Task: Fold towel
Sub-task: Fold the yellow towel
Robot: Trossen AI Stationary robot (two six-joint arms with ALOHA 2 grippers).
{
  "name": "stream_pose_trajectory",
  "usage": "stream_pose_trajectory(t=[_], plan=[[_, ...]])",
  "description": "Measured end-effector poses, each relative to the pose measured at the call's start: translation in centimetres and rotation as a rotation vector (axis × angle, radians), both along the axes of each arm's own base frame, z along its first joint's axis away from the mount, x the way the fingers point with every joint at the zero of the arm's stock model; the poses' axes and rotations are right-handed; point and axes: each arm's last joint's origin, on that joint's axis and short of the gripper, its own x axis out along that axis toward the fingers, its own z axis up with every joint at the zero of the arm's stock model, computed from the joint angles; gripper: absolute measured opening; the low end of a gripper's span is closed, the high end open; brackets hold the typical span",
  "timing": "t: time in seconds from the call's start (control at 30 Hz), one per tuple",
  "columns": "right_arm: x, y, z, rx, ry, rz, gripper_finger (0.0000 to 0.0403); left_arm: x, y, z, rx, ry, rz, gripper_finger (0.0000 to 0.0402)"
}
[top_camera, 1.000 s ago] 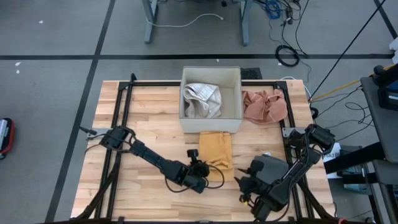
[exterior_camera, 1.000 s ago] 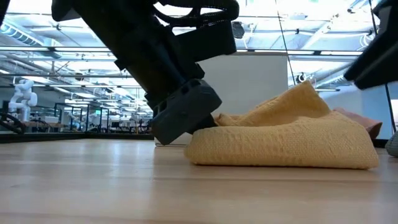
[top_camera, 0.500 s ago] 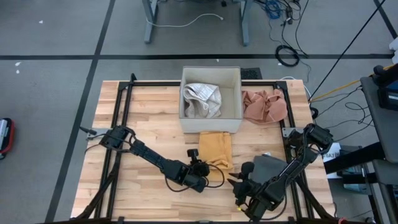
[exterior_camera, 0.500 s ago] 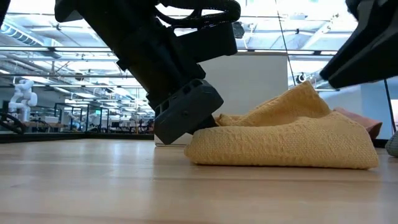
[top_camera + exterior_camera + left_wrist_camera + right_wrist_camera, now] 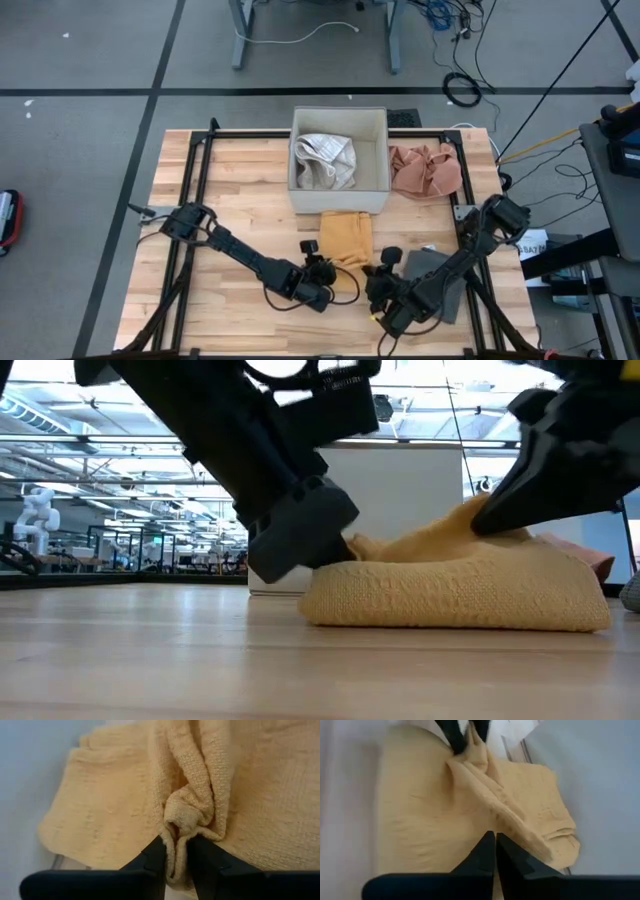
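A yellow towel (image 5: 346,238) lies folded on the wooden table (image 5: 250,190), just in front of a white box. A bunched ridge (image 5: 485,780) runs across its near end, from one gripper to the other. My left gripper (image 5: 328,278) is at the towel's near left corner, starting to open on that ridge. My right gripper (image 5: 372,278) is at the near right corner with its fingers shut at the ridge's other end. In the low view the left gripper (image 5: 340,550) meets the towel's left end. The right gripper (image 5: 492,515) is on its raised peak. My left gripper has the bunched end of the ridge (image 5: 176,827), several layers of cloth, between its two fingers. It comes slanting down from the table's near left side. The towel's body lies on the table. My right gripper has its shut fingers (image 5: 487,850) on the ridge's right end (image 5: 506,822), slanting down from the near right. The fingers hide how much cloth is between them. The peak (image 5: 470,520) stands a little above the flat towel.
The white box (image 5: 338,125) behind the towel holds a crumpled pale cloth (image 5: 325,162). A pink cloth (image 5: 425,170) lies at the far right. A grey pad (image 5: 432,272) lies under my right arm. Black rails (image 5: 195,200) line the table's sides.
My right gripper has gone toward the table's left edge to the towel's near right corner, rolling as it went, and has shut on the raised fold. The towel's body has stayed on the table.
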Motion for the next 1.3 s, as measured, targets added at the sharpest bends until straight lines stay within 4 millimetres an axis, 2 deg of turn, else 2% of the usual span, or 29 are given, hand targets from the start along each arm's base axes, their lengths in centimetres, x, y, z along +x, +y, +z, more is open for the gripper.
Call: stream_pose_trajectory(t=[0.23, 0.47, 0.63, 0.83, 1.0, 1.13, 1.2, 1.3], plan=[[1.0, -1.8, -0.3, 0.047, 0.071, -0.056, 0.0001, -0.9, -0.8, 2.2, 0.062, -0.054, 0.014, 0.0090], [0.3, -3.0, -2.0, 0.095, 0.099, -0.109, 0.0000, -1.9, -1.2, 3.2, 0.100, -0.047, 0.024, 0.0093], [-0.2, -3.4, -2.9, 0.124, 0.081, -0.131, 0.0000, -2.3, -0.9, 3.0, 0.114, -0.007, 0.038, 0.0093], [-0.2, -3.4, -3.1, 0.135, 0.066, -0.131, 0.0000, -2.5, -1.2, 3.2, 0.131, -0.027, 0.044, 0.0093], [-0.2, -3.4, -3.1, 0.133, 0.067, -0.129, 0.0000, -3.8, -1.8, 4.4, 0.264, -0.053, 0.067, 0.0093], [-0.2, -3.4, -3.1, 0.134, 0.067, -0.129, 0.0000, -4.3, -2.8, 5.4, 0.317, -0.139, 0.082, 0.0093], [-0.2, -3.4, -3.1, 0.135, 0.065, -0.130, 0.0000, -4.0, -3.6, 5.9, 0.311, -0.168, 0.033, 0.0093], [-0.2, -3.4, -3.0, 0.136, 0.062, -0.127, 0.0000, -3.2, -4.5, 5.8, 0.226, -0.116, -0.151, 0.0093]])
